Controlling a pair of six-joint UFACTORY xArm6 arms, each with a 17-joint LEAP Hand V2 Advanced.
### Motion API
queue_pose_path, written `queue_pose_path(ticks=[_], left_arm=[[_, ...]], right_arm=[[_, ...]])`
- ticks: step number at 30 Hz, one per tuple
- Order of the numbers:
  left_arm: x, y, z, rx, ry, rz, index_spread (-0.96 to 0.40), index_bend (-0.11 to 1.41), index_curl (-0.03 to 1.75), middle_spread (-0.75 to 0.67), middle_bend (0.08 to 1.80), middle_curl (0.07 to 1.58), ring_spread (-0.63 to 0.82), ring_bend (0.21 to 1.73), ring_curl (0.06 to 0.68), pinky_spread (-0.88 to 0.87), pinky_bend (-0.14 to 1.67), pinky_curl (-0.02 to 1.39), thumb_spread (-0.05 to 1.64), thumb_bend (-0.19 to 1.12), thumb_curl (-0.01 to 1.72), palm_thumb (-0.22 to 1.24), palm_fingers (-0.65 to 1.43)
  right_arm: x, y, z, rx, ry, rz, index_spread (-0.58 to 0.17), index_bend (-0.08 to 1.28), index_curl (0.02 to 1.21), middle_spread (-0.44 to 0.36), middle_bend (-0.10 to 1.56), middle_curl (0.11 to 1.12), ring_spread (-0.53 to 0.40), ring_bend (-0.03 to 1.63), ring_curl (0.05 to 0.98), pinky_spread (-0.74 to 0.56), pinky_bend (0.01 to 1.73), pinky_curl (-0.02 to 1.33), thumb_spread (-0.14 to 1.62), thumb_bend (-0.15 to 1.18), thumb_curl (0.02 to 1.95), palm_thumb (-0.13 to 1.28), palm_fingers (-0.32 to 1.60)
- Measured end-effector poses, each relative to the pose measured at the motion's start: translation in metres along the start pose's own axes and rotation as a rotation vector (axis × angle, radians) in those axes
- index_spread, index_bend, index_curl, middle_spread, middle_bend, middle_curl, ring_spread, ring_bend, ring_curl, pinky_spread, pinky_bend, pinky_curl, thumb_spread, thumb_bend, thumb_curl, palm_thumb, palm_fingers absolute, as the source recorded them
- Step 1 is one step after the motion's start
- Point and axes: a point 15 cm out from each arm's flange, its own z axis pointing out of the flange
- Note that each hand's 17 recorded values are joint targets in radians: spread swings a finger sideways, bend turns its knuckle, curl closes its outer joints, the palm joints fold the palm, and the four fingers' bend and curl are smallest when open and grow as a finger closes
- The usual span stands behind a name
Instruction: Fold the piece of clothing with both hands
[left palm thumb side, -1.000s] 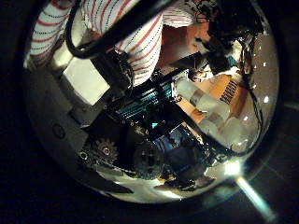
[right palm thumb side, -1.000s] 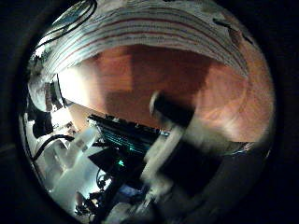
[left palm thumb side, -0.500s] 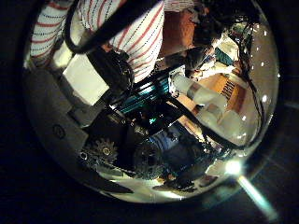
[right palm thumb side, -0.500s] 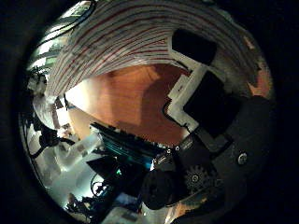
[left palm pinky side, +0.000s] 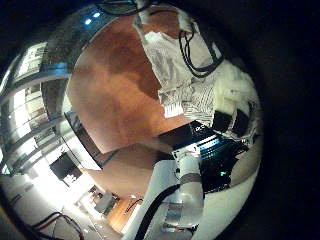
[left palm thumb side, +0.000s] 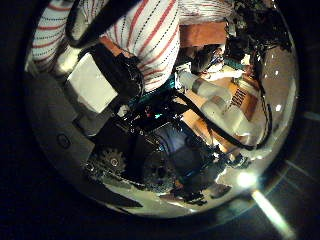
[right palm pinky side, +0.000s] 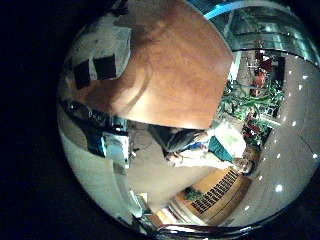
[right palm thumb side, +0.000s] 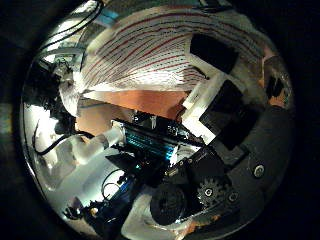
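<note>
Striped shirt (right palm thumb side: 160, 50) lifted off the brown table (left palm pinky side: 115, 80), hanging bunched between both hands. In the left thumb-side view, cloth (left palm thumb side: 150, 35) draped over the left hand (left palm thumb side: 95, 80), fingers seemingly curled into it. In the right thumb-side view, right hand (right palm thumb side: 225, 85) fingers pressed against the striped fabric, gripping its edge. In the left little-finger view, crumpled shirt (left palm pinky side: 185, 75) held above the table, other arm (left palm pinky side: 180, 190) close by.
</note>
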Motion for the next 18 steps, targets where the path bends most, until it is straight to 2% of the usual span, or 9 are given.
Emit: queue_pose_path(ticks=[4,11,18], left_arm=[[-0.013,-0.025,0.005,-0.003,0.013,-0.018,-0.56,0.17,1.47,-0.65,0.84,1.24,-0.45,1.46,0.521,-0.58,1.32,0.66,1.25,-0.01,0.61,0.82,0.81],[-0.032,-0.093,0.021,0.038,0.003,-0.024,-0.53,0.18,1.49,-0.65,0.86,1.23,-0.45,1.43,0.516,-0.58,1.25,0.65,1.24,-0.01,0.6,0.8,0.75],[-0.046,-0.153,0.037,0.004,-0.006,-0.031,-0.5,0.21,1.47,-0.63,0.9,1.18,-0.46,1.3,0.49,-0.58,1.08,0.64,1.18,-0.03,0.55,0.67,0.58]], right_arm=[[-0.001,-0.031,0.012,-0.049,-0.007,-0.009,-0.37,0.96,0.99,-0.193,1.22,0.92,-0.218,1.41,0.705,-0.2,1.42,0.7,1.26,0.05,0.59,0.95,0.98],[-0.001,-0.093,0.054,-0.16,-0.064,0.001,-0.371,0.97,1.02,-0.191,1.23,0.93,-0.219,1.42,0.721,-0.19,1.4,0.74,1.27,0.02,0.61,0.96,0.95],[0.004,-0.138,0.09,-0.252,-0.079,0.005,-0.374,0.97,1.05,-0.19,1.24,0.94,-0.222,1.42,0.735,-0.19,1.38,0.78,1.27,0.0,0.63,0.97,0.94]])
